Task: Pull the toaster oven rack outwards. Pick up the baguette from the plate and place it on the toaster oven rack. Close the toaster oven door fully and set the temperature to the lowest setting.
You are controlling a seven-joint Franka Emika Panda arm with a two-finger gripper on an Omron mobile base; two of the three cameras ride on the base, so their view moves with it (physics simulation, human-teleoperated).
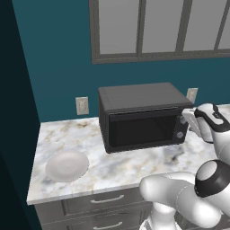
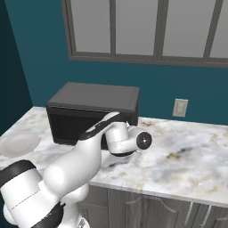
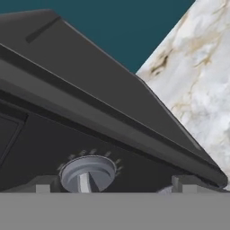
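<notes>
the claw (image 3: pixel 110 188) sits close against the right-hand control panel of the toaster oven (image 1: pixel 139 114), its two fingers spread wide with nothing held between them. just ahead of it, in the gap between the fingertips, is a round grey knob (image 3: pixel 87 173) ringed with small tick marks; the fingers straddle it without pinching, which reads as lining up to turn the temperature dial. seen from the left base camera, the white hand (image 1: pixel 204 121) reaches in from the oven's right side, so it meets the panel at a slant. beyond the knob runs the oven's dark top edge, and off to the claw's far side the toaster oven door (image 1: pixel 141 130) looks shut, its dark pane flush with the body. the rack cannot be seen through the glass, nor can the baguette. well apart from the claw, at the far end of the marble counter (image 1: pixel 134 164) past the oven, lies the plate (image 1: pixel 67 165), white and bare. judging by that, the loading looks done and only the dial remains.
</notes>
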